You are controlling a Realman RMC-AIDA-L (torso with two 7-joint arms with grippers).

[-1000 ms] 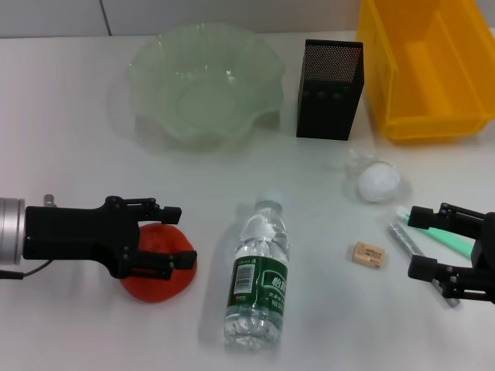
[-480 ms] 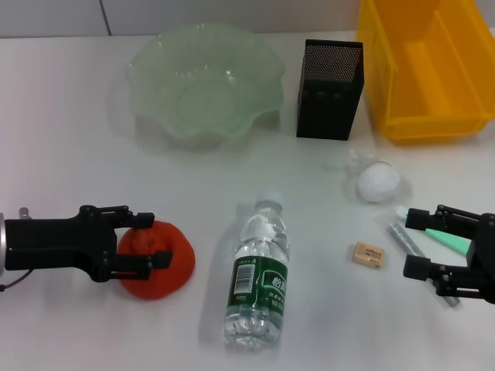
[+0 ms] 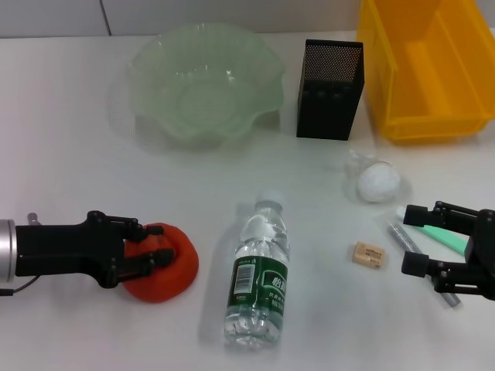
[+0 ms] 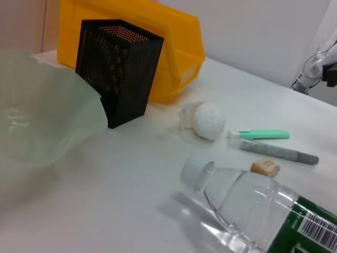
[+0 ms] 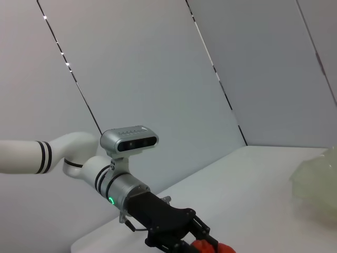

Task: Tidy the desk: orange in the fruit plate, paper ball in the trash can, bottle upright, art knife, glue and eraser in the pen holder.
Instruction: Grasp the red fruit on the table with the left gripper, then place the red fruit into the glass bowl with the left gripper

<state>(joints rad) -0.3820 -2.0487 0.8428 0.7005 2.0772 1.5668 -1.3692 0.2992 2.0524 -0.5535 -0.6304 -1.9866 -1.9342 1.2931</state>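
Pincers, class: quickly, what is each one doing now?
Left pincer: closed around the orange.
Right pincer: open, holding nothing.

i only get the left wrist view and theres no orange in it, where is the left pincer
Observer: The left pincer is at the orange, covering its left side, at the near left of the desk.
Operator: is the orange lifted
Observer: It looks to be resting on the desk, left of the lying bottle and on the near side of the bowl.
Operator: and the right pincer
Observer: The right pincer is open at the near right, astride the glue and beside the knife, just right of the eraser.
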